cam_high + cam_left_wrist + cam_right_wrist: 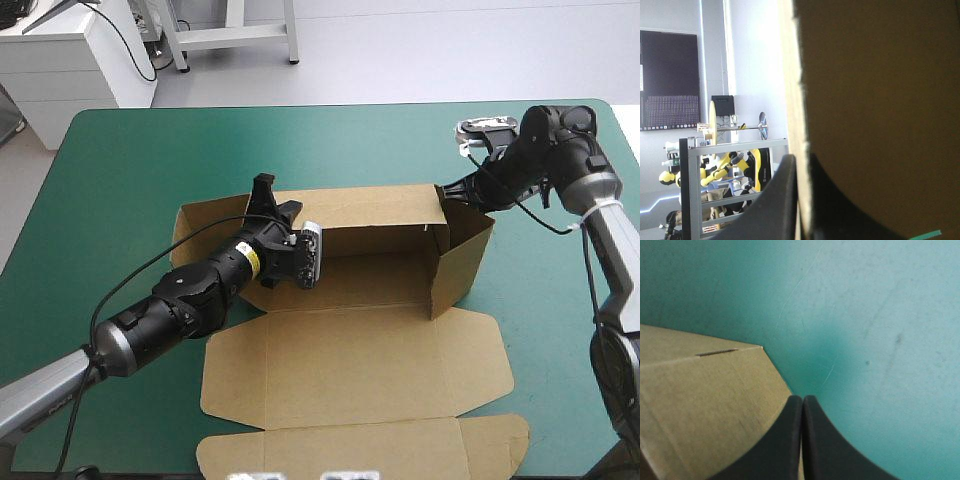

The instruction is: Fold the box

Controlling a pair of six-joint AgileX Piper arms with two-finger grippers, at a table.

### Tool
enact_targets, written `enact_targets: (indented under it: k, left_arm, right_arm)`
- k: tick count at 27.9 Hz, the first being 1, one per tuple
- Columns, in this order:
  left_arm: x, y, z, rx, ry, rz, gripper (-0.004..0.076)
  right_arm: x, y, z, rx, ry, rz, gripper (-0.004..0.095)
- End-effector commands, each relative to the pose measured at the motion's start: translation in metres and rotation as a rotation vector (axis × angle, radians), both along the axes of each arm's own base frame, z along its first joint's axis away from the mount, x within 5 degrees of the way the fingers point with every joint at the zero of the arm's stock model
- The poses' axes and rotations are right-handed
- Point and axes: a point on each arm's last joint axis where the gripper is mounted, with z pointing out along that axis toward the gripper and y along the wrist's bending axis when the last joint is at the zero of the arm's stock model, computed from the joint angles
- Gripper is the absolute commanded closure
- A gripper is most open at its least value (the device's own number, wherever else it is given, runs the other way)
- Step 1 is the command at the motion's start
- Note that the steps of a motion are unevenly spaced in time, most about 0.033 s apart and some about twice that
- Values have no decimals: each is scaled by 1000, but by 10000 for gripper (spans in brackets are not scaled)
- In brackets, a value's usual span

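The brown box (370,360) lies mid-table with its back wall and right wall raised and its lid flat toward the front edge. My left gripper (268,197) is on the back wall, left of its middle. In the left wrist view it (801,162) is shut on the box's board (880,100), whose edge runs up between the black fingers. My right gripper (452,190) is at the box's far right corner. In the right wrist view it (802,399) is all but shut, with nothing between the fingers and a box panel (705,400) beside them.
The teal-green cover (120,180) surrounds the box on all sides, widest at the far left and far middle. A white cabinet (70,60) stands beyond the table's far left corner. The lid's front flap (360,445) reaches almost to the near edge.
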Motion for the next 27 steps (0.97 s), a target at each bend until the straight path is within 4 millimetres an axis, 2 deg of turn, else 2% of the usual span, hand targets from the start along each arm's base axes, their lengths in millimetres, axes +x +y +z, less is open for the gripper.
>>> enact_targets:
  k: [1,6,10,15,20,27]
  left_arm:
    - [-1,4,12,-35,-17,40,731]
    - [-1,5,13,-24,-24,46,731]
    - [0,7,12,-15,-23,65,731]
    - [0,7,12,-17,-24,71,731]
    - [0,7,12,-10,-30,70,731]
    - [0,7,13,-5,-38,62,731]
  right_arm:
    - [-21,-2,29,40,-77,23,929]
    - [-38,7,49,144,-132,95,929]
    - [-44,7,52,142,-145,106,929]
    - [-53,6,32,126,-137,131,929]
    - [-71,10,17,183,-277,203,929]
    - [-93,4,-11,130,-498,211,929]
